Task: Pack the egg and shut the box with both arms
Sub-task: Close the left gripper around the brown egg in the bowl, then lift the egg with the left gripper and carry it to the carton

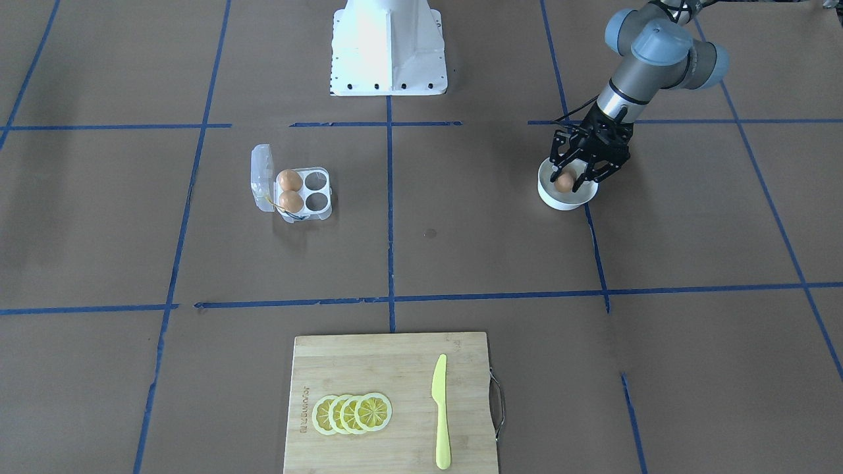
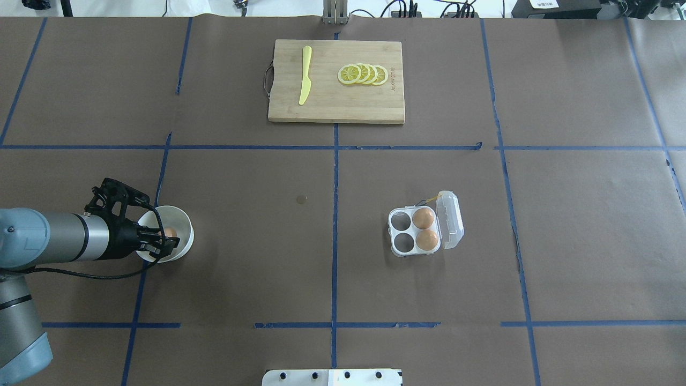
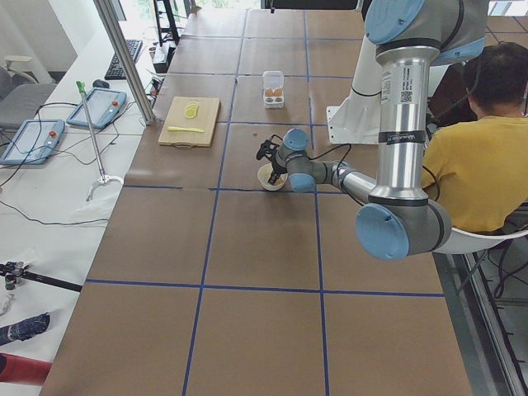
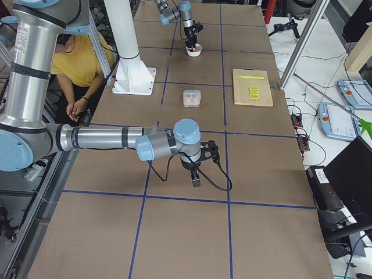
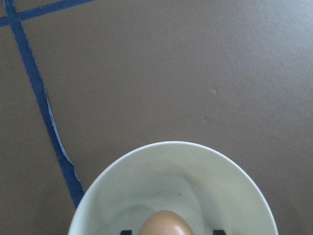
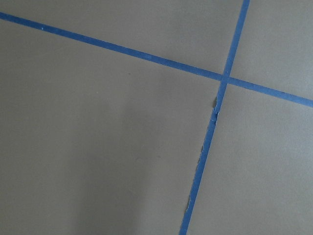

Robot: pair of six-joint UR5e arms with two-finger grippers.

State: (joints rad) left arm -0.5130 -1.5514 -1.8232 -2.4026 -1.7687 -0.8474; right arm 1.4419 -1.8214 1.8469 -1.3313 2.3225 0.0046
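The left jaws, closing, are straddling the egg (image 2: 169,232) in the bowl (image 2: 183,221) at the overhead frame's lower left, the box (image 2: 402,243) lying well apart toward the frame's right; the right jaws' state cannot be told

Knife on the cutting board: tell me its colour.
The knife is light yellow-green all over; the exterior front-facing view shows it best.

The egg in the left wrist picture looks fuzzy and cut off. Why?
Left wrist view: the egg sits close to the lens at the bottom edge, so it is soft and cropped; the bowl rim is sharper. Front-facing view: the same egg shows clearly between the left gripper fingers.
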